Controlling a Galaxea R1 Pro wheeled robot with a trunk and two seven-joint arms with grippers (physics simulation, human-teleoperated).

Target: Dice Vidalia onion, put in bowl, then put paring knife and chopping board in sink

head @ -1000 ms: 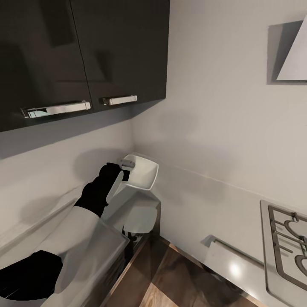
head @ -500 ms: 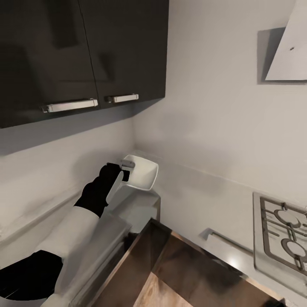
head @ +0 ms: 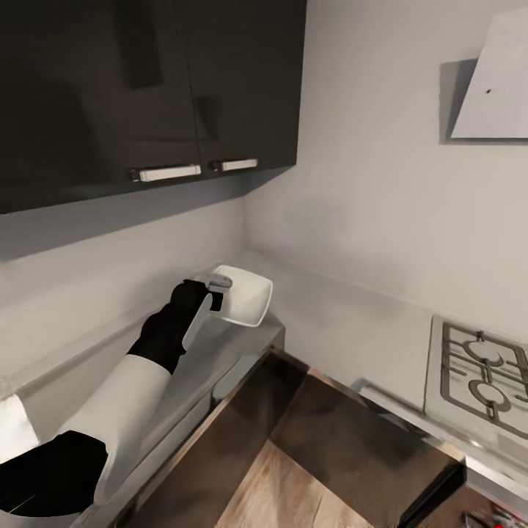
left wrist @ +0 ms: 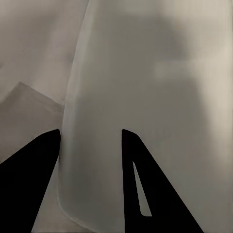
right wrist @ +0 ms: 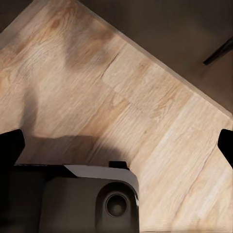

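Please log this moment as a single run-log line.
left gripper: shut on bowl, held tilted above countertop | right gripper: open, over wood floor | hob: at right

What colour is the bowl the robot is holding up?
White and glossy. The bowl shows best in the head view, gripped at its rim by the left gripper.

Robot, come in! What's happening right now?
Left end effector shut on bowl, held above countertop. Right end effector open over wooden floor. Nothing blocking.

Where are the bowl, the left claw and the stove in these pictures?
bowl (head: 246, 299): head view, on its white inner wall.
left claw (head: 217, 292): head view, between its fingertips at the bowl's rim.
stove (head: 480, 381): head view, on its metal grate.
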